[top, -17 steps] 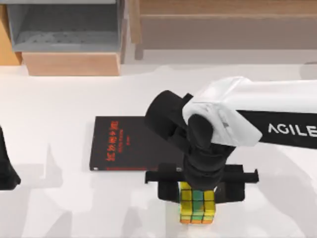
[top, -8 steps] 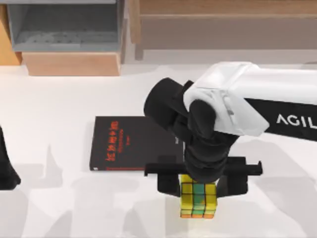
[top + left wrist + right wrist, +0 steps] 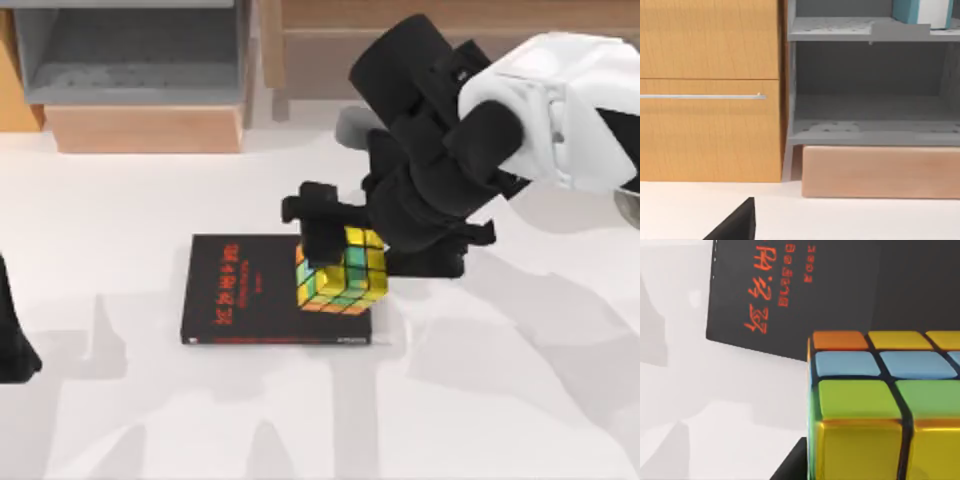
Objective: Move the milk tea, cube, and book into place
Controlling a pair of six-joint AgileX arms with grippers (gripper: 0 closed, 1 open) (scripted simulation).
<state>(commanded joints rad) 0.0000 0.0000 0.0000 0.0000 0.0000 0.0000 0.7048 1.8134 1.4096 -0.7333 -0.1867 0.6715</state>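
- White table [image 3: 120, 420] w/ wood cabinet + grey shelf unit [image 3: 130, 60] at the back; black book w/ red lettering [image 3: 240, 290] lies flat mid-table.
- Right gripper [image 3: 345, 262] is up off the table, above the black book's right end, fingers clamped on the cube [image 3: 342, 272]. Cube hangs tilted, clear of the cover.
- Right wrist view: cube [image 3: 880, 405] close up, black book [image 3: 840, 290] underneath.
- Risk: tilted hold looks marginal; a fast swing could twist the cube out → lands on the black book, rolls off.
- Left arm [image 3: 15, 330] parked at table's left edge; can't tell its fingers.
- Teal-and-white milk tea carton sits on the upper shelf.
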